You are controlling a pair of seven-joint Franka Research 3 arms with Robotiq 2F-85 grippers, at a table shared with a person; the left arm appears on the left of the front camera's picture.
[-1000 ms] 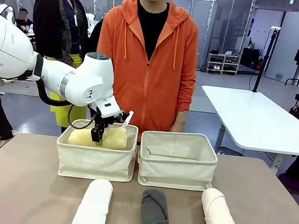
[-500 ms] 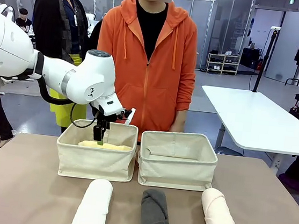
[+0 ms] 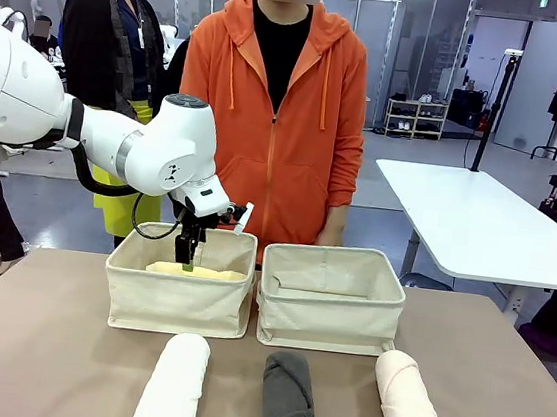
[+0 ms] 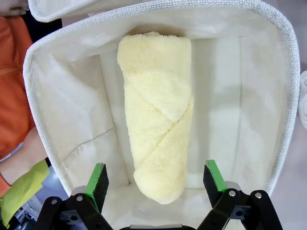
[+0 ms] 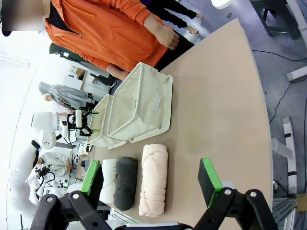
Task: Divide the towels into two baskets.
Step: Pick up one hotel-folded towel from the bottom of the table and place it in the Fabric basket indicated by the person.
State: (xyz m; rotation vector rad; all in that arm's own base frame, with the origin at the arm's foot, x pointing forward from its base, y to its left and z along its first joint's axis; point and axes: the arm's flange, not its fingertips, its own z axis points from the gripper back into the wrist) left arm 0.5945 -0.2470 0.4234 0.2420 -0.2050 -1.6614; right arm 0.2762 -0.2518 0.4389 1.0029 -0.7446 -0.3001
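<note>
Left gripper (image 3: 185,258) spread wide, empty, just above the pale yellow towel (image 4: 156,115) lying in the left-of-centre basket (image 3: 175,302); right gripper (image 5: 149,176) likewise spread, empty; risk: a slanted withdrawal could catch the soft canvas and tip the basket.

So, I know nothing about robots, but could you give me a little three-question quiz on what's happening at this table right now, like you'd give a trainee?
1. What colour is the towel in the left basket? A blue, B pale yellow, C green.
2. True or false: the robot's left hand is shut on that towel.
3. How many towels lie loose on the table?
Key: 1. B. 2. False: it is open, not touching the towel. 3. Three: white towel, dark grey towel, pale pink towel.
</note>
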